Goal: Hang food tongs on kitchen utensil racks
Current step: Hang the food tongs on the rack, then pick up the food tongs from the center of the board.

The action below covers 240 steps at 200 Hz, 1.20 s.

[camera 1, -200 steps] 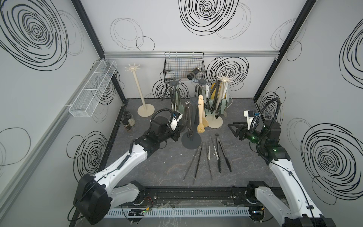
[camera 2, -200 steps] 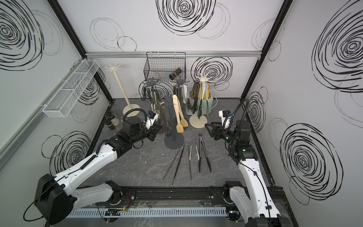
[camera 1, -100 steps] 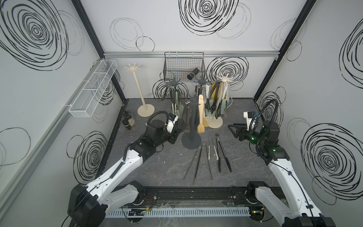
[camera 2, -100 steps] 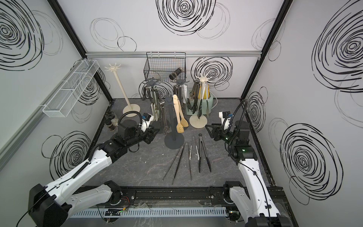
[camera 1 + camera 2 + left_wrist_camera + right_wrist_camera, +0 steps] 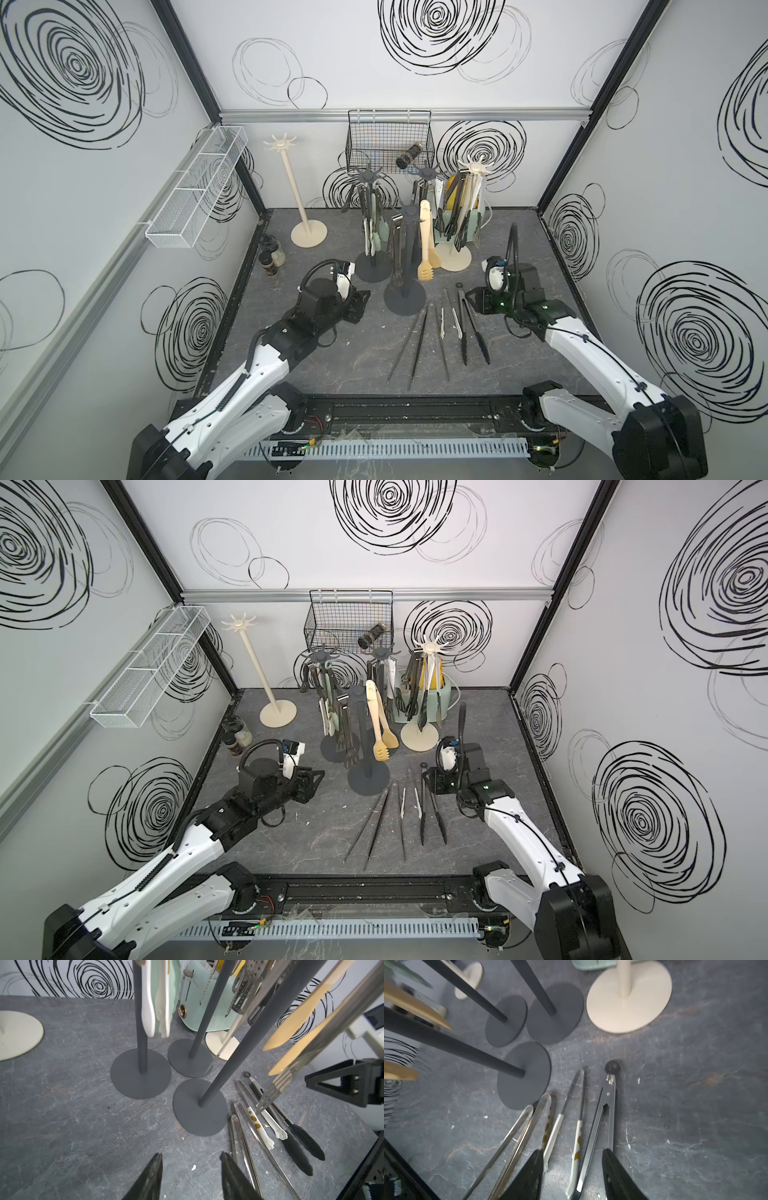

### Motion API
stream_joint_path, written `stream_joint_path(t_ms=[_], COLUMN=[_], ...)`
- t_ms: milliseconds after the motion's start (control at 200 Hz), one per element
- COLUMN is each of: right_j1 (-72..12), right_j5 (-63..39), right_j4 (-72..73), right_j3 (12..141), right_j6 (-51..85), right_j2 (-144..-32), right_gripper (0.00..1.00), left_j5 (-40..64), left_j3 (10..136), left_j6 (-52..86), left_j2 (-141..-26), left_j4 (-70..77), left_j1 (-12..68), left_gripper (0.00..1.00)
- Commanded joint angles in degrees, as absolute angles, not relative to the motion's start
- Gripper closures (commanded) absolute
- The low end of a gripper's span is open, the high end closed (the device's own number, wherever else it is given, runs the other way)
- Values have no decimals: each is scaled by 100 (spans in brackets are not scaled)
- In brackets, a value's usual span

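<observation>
Blk wire basket [image 5: 374, 141] w/ dark jar [image 5: 408, 154] inside, behind the racks [image 5: 426, 172].

Four racks [image 5: 372, 272] cluster at the far middle of the table [image 5: 332, 365], with a fifth rack [image 5: 308, 240] alone to their left. Just near and right of the nearest rack [image 5: 395, 301], loose tongs [image 5: 296, 1152] lie side by side. A wire basket [image 5: 388, 111] hangs on the far wall behind them, a mesh tray [image 5: 195, 195] on the left wall.

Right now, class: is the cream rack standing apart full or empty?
Empty: the cream rack has bare hooks and pole in both top views.
</observation>
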State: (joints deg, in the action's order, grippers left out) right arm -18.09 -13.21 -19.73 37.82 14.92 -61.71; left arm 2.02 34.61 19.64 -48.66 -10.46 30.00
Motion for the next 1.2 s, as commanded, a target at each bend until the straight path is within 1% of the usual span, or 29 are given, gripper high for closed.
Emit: stream_joint_path(t_ms=[0, 65, 250, 510, 580, 751, 1001, 1086, 1156, 1196], right_j1=[-2032, -2110, -2281, -2369, -2373, -2372, -2318, -2305, -2300, -2303], right_j5=[-449, -387, -19, 132, 147, 239, 361, 399, 447, 473], right_j4=[-2286, -2370, -2764, -2549, -2514, -2483, -2530, -2603, -2679, -2742], right_j3=[3759, 3818, 4130, 4058, 4024, 3973, 3997, 4047, 4112, 4158], right_j6=[1773, 1874, 2166, 2320, 2346, 2369, 2417, 2426, 2426, 2426], right_j2=[-6559, -6845, -7800, -8389, -8505, -8703, -8746, -8746, -8683, -8609], right_gripper=[52, 54, 55, 56, 61, 75, 85, 92, 100, 100], left_j5=[105, 127, 304, 428, 431, 422, 382, 352, 335, 325], left_j3=[3300, 3204, 2856, 2649, 2630, 2619, 2569, 2534, 2490, 2458], left_j6=[2419, 2582, 2790, 2816, 2827, 2820, 2843, 2866, 2892, 2903], left_j2=[-4721, -4679, -4525, -4473, -4473, -4474, -4353, -4298, -4256, -4235], left_j4=[-673, -629, -421, -260, -226, -207, -221, -220, -207, -180], left_j1=[3024, 3024, 3032, 3051, 3059, 3076, 3144, 3198, 3243, 3267], left_gripper=[50, 50, 50, 50, 50, 50, 50, 50, 50, 50])
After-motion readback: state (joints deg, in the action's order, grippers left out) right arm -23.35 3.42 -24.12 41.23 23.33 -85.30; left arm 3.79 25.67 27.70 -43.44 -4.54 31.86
